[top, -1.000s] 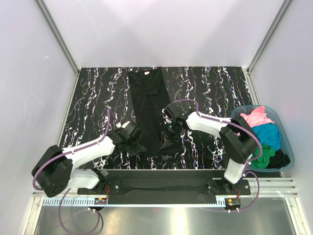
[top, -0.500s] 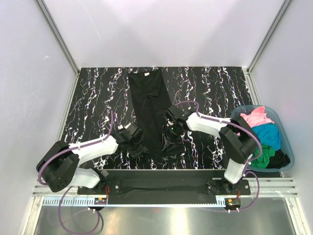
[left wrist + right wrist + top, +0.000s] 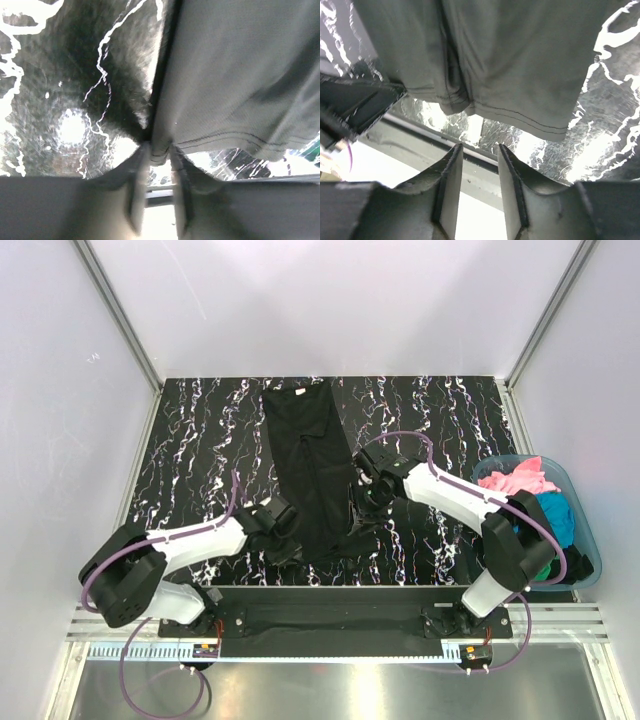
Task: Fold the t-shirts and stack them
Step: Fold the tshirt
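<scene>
The top camera hangs high above and behind the arm bases [image 3: 330, 620], looking steeply down on the table [image 3: 200, 440]: bases at 6 o'clock, far edge at 12. Each wrist camera sits low and very near the tabletop, one peering past the left gripper [image 3: 156, 152], the other past the right gripper [image 3: 478, 150]. All three share the near hem of the black t-shirt [image 3: 305, 465], toward 6 o'clock overhead.

Black t-shirt [image 3: 305, 455] on marbled table [image 3: 200, 440]
</scene>
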### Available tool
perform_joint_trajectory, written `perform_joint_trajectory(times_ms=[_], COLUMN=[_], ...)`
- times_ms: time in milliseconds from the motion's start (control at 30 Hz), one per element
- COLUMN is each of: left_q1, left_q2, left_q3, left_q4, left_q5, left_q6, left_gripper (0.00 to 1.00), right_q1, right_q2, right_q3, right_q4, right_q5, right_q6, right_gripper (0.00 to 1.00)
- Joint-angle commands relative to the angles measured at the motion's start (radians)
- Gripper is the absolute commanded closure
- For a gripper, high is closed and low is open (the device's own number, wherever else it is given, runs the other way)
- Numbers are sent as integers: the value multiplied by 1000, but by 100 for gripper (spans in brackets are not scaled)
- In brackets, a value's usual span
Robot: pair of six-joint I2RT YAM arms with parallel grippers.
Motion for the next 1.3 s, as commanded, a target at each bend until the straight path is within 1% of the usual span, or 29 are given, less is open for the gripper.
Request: perform_joint_trajectory(times_ms=[0, 67, 100, 200, 267, 333, 367, 467, 500, 600, 700, 733, 867, 900, 933, 1000, 1167, 1267], left_q1=[-7, -7, -7, -6, 2, 7, 10, 10, 11, 14, 24, 31, 43, 45, 45, 47, 60, 68], left_q2=[23, 15, 8, -26, -46, -51, -48, -44, -52, -96, -139, -144, -153, -156, -161, -167, -202, -213], left_q3=[11, 32, 41, 74, 74, 68, 61, 40, 25, -14, -32, -34, -31, -31, -31, -23, 15, 34], left_q4=[-16, -47, -85, -148, -157, -173, -173, -192, -189, -150, -143, -162, -196, -206, -211, -241, -324, -311], left_q5=[-9, -21, -50, -96, -109, -101, -98, -99, -101, -90, -89, -90, -95, -93, -93, -104, -150, -142], left_q6=[-15, -11, -9, -1, 3, 2, 0, -18, -26, -72, -93, -93, -84, -86, -89, -96, -83, -61], left_gripper=[81, 97, 100, 100, 100, 100, 100, 100, 100, 90, 82, 78, 77, 71, 68, 65, 64, 61], right_q1=[-8, -8, -8, -7, -5, -3, -3, 10, 15, 39, 47, 52, 66, 69, 69, 69, 69, 69], right_q2=[-11, -3, 2, 13, 22, 36, 42, 74, 94, 126, 151, 161, 206, 220, 224, 235, 258, 264], right_q3=[4, 23, 35, 47, 53, 63, 67, 89, 105, 119, 81, 60, 1, -29, -43, -80, -115, -132], right_q4=[49, 75, 84, 125, 141, 154, 162, 190, 193, 223, 306, 338, 415, 427, 452, 464, 478, 487], right_q5=[-110, -129, -134, -172, -174, -181, -189, -238, -268, -311, -356, -361, -367, -359, -358, -351, -347, -345], right_q6=[-97, -102, -99, -73, -62, -53, -51, -47, -50, -38, -5, 1, 19, 24, 27, 18, -1, 1], right_gripper=[58, 54, 53, 48, 51, 60, 69, 80, 85, 92, 94, 94, 94, 94, 94, 93, 93, 93])
